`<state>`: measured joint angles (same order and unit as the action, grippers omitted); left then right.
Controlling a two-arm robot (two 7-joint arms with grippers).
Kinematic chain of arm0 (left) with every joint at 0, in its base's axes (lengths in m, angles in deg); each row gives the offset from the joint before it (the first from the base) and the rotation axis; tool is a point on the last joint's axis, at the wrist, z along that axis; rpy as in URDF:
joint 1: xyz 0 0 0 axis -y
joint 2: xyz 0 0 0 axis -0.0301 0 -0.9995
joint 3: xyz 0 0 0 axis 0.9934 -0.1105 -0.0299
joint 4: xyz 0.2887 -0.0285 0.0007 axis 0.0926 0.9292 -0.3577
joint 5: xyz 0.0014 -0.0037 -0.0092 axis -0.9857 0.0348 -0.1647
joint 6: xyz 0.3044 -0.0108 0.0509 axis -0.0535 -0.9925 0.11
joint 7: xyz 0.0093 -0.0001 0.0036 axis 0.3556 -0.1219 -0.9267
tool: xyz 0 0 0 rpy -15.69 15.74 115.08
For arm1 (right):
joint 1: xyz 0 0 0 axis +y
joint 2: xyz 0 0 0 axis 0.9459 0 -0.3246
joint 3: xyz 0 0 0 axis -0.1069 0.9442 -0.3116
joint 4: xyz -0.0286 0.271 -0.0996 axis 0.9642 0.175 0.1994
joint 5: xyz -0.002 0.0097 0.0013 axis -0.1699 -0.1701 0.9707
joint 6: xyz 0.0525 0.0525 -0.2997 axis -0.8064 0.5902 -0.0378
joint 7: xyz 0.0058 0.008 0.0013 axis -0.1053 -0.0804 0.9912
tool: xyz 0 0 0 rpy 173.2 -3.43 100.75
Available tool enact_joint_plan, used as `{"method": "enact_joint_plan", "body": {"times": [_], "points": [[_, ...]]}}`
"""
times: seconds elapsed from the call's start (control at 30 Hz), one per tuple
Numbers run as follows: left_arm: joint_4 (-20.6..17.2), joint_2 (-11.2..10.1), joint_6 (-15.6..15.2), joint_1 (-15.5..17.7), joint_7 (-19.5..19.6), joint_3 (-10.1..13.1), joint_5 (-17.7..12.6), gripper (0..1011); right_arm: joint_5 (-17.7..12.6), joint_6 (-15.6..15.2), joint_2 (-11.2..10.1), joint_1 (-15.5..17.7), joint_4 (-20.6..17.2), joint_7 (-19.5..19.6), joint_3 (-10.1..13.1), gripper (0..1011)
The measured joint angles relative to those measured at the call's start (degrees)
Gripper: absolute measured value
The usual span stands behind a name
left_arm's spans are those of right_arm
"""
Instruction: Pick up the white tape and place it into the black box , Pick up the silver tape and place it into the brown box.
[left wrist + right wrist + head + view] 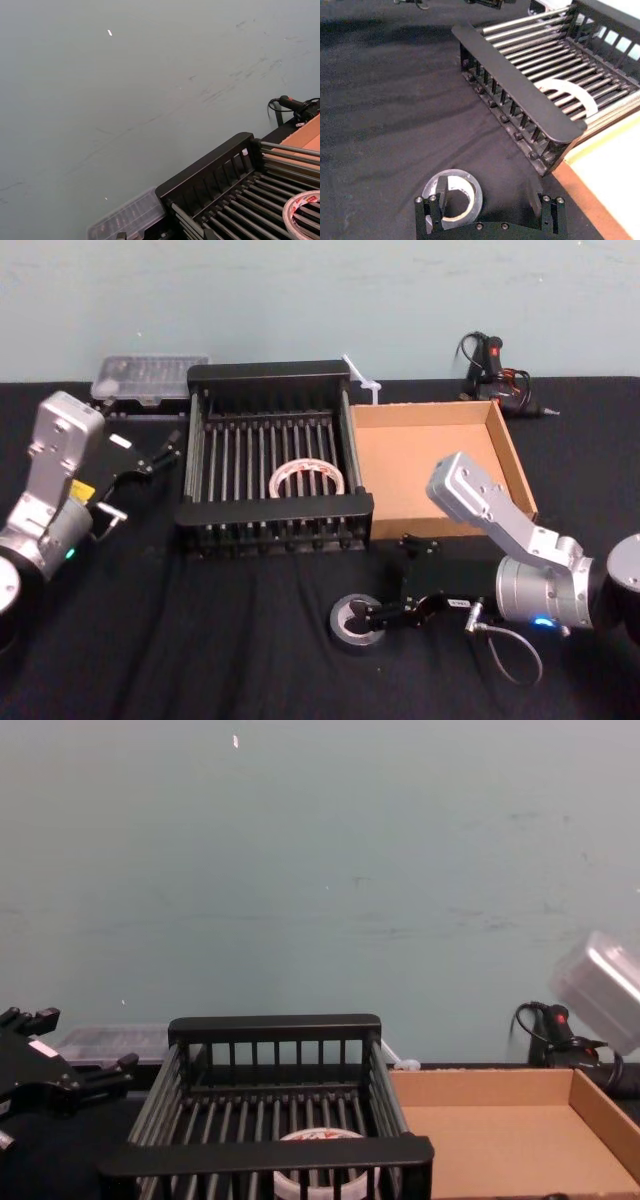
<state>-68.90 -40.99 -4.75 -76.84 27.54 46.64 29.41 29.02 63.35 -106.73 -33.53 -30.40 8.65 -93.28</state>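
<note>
Down on the black-clothed table (250, 640), the right gripper (372, 616) sits low over the silver tape (352, 624), which lies flat just in front of the black box (272, 525). Its jaws stand spread, one finger (441, 191) dipped inside the roll's pale core and the other out past the rim toward the brown box (425, 462), so nothing is clamped. The white tape (306, 480) rests flat on the bars inside the black box, toward its near right part. The brown box stands touching the black box's right side. The left gripper (160, 452) hangs off to the left of the black box, jaws parted and holding nothing, near a clear plastic case (148, 375) at the table's back.
</note>
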Motion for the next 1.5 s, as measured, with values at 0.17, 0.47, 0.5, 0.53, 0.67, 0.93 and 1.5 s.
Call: {"method": "enact_joint_plan", "body": {"times": [0.17, 0.47, 0.5, 0.53, 0.67, 0.93, 1.5], "points": [[0.0, 0.0, 0.0, 0.0, 0.0, 0.0, 0.0, 1001, 0.3, -0.29, 0.07, -0.37, 0.7, -0.34, -0.69, 1002], [0.0, 0.0, 0.0, 0.0, 0.0, 0.0, 0.0, 1001, 0.71, -0.55, 0.57, -1.0, 1.96, -0.67, -1.62, 1002], [0.0, 0.0, 0.0, 0.0, 0.0, 0.0, 0.0, 1001, 0.74, -0.56, 0.62, -1.05, 2.08, -0.68, -1.67, 1002], [0.0, 0.0, 0.0, 0.0, 0.0, 0.0, 0.0, 1001, 0.76, -0.57, 0.66, -1.09, 2.17, -0.7, -1.71, 1002], [0.0, 0.0, 0.0, 0.0, 0.0, 0.0, 0.0, 1001, 0.85, -0.63, 0.9, -1.29, 2.69, -0.72, -1.89, 1002], [0.0, 0.0, 0.0, 0.0, 0.0, 0.0, 0.0, 1001, 1.09, -0.88, 1.45, -1.68, 3.58, -0.67, -2.19, 1002], [0.0, 0.0, 0.0, 0.0, 0.0, 0.0, 0.0, 1001, 1.19, -1.02, 1.77, -1.92, 4.24, -0.69, -2.32, 1002]]}}
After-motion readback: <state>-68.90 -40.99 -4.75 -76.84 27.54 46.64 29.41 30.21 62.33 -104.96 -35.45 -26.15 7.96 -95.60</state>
